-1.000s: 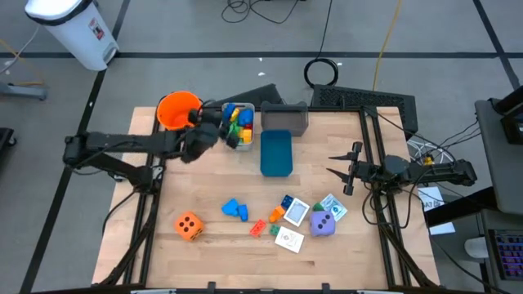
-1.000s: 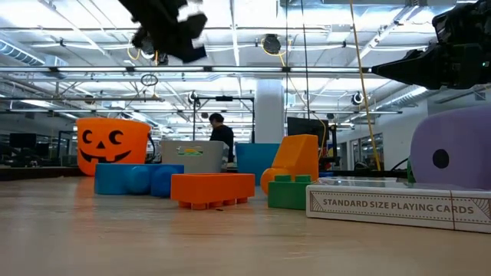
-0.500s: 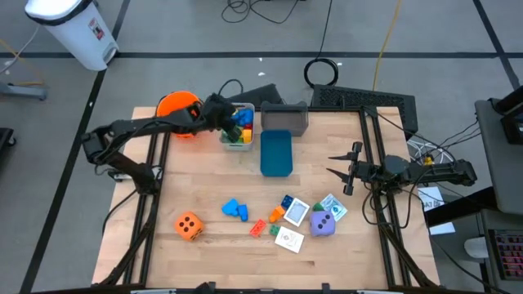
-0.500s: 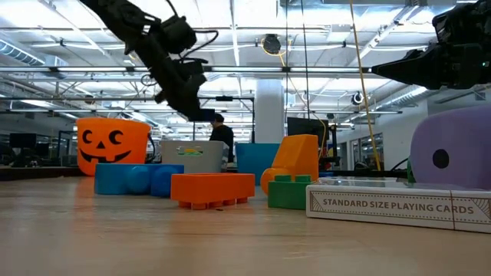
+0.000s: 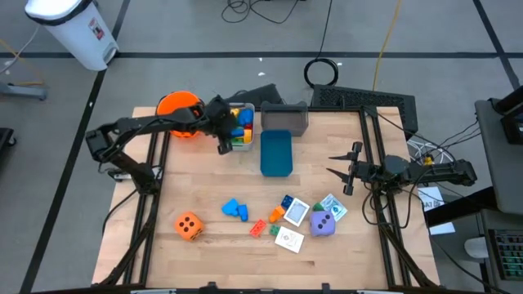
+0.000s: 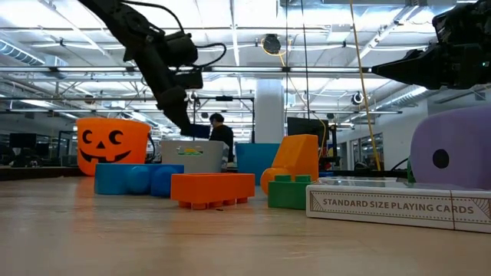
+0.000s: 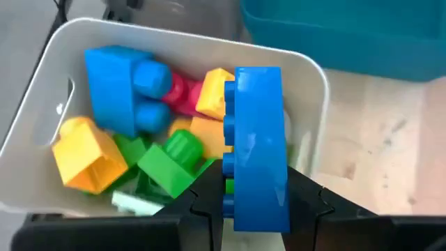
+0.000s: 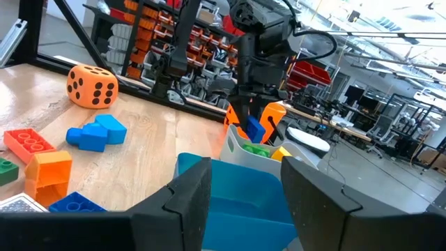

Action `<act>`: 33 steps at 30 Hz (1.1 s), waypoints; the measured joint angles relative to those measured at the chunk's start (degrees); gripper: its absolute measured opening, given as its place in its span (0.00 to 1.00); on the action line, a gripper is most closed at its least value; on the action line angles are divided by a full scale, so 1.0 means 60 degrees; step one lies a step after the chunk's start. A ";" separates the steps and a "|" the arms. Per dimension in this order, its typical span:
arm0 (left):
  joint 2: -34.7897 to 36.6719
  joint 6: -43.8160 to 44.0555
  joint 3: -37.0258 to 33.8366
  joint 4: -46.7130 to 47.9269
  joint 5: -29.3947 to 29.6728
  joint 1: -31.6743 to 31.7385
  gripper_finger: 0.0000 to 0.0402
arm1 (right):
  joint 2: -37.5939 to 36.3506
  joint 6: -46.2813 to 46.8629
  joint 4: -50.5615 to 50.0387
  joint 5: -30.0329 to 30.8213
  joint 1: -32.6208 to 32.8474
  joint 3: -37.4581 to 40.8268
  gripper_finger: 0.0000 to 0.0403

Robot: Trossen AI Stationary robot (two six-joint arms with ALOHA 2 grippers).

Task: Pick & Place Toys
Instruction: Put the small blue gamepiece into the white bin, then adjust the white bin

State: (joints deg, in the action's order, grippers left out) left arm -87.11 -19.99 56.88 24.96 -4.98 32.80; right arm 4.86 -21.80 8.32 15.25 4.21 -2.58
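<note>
1. Left wrist view: the left gripper (image 7: 254, 202) has its jaws closed on a long blue studded plastic block (image 7: 258, 143), held on edge above the white plastic bin (image 7: 317, 111). That bin holds a chunky blue block (image 7: 125, 87), a yellow block (image 7: 83, 153), green blocks (image 7: 171, 157) and a red piece.
2. High view: the white bin sits at the tabletop's (image 5: 204, 180) far edge, between the orange bucket (image 5: 176, 110) and the blue rectangular bin (image 5: 275, 153), with a grey bin (image 5: 284, 117) behind the latter. Loose toys lie near the front: an orange dotted foam die (image 5: 189, 225), a blue block pair (image 5: 234, 210), small orange and green blocks (image 5: 263, 226), flat square picture cards (image 5: 289, 238) and a purple die (image 5: 323, 224).
3. High view: the right gripper (image 5: 341, 171) hovers at the right edge, jaws partly apart, holding nothing.
4. Low view alone shows the bucket's pumpkin face (image 6: 111, 142) and a white box (image 6: 399, 205) printed "STANDARD SIZE PLAYING CARDS". A person stands in the room behind.
</note>
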 joint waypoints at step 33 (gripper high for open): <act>0.0485 0.2538 -0.0003 -0.0005 0.1599 -0.1887 0.71 | 0.0001 -0.0021 -0.0004 0.0214 -0.0004 0.0000 0.42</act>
State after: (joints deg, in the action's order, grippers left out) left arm -84.20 -4.76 56.86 24.93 4.61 21.48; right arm 4.86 -21.93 8.29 16.53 4.19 -2.58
